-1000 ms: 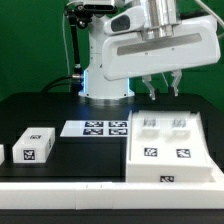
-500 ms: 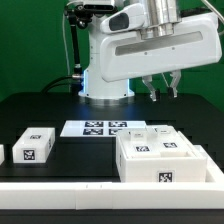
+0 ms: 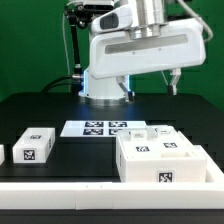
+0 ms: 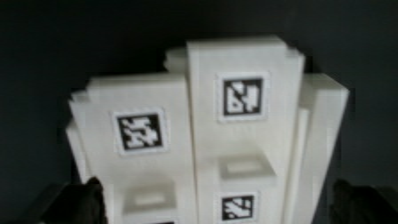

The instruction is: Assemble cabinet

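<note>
The cabinet box (image 3: pixel 165 158), the largest white piece with black-and-white tags, rests on the black table at the exterior view's right front. It fills the wrist view (image 4: pixel 205 120), tags facing the camera. My gripper (image 3: pixel 150 86) hangs above the box, apart from it, open and empty. In the wrist view the gripper (image 4: pixel 217 208) has its dark fingertips (image 4: pixel 71 205) spread to either side of the box. A smaller white tagged panel (image 3: pixel 33 143) lies at the exterior view's left.
The marker board (image 3: pixel 98 128) lies flat behind the box, in front of the robot base (image 3: pixel 105 85). Another white tagged piece (image 3: pixel 2 153) shows at the left edge. A white rail (image 3: pixel 60 190) runs along the table front.
The cabinet box has shifted and turned from its tilted pose a second ago. The wrist has since turned and moved slightly level above it, and the fingers stand wider apart.
</note>
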Motion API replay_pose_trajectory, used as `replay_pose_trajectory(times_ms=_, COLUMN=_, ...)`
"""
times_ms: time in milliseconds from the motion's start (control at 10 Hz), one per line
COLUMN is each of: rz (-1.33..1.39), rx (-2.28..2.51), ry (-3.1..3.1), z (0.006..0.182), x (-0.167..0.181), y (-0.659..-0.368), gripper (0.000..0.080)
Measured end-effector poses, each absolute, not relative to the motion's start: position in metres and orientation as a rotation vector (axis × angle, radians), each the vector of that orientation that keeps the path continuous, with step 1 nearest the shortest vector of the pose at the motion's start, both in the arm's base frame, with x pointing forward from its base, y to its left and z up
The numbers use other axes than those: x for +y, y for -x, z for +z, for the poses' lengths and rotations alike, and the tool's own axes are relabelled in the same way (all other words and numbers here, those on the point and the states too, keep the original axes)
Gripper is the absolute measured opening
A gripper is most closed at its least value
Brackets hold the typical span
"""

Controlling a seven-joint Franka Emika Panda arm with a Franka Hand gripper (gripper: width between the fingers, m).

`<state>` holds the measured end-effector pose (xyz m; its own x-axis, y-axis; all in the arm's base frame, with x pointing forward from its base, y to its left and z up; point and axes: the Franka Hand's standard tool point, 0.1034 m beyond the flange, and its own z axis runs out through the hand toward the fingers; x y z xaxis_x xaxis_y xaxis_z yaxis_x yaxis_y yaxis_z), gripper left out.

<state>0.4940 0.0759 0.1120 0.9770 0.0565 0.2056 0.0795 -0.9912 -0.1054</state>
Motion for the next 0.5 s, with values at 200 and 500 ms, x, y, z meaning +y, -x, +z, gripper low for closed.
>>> replay_pose_trajectory(times_ms=200, rz=-0.414, rx=-0.113, ry=3.022, z=0.0976, x=0.0823, y=-0.4808, gripper=0.0647)
replay_pose_trajectory(times_ms=500, rz=-0.406, rx=-0.116, ry=3.022, z=0.0960, x=0.0822, y=-0.4809, gripper=0.0649)
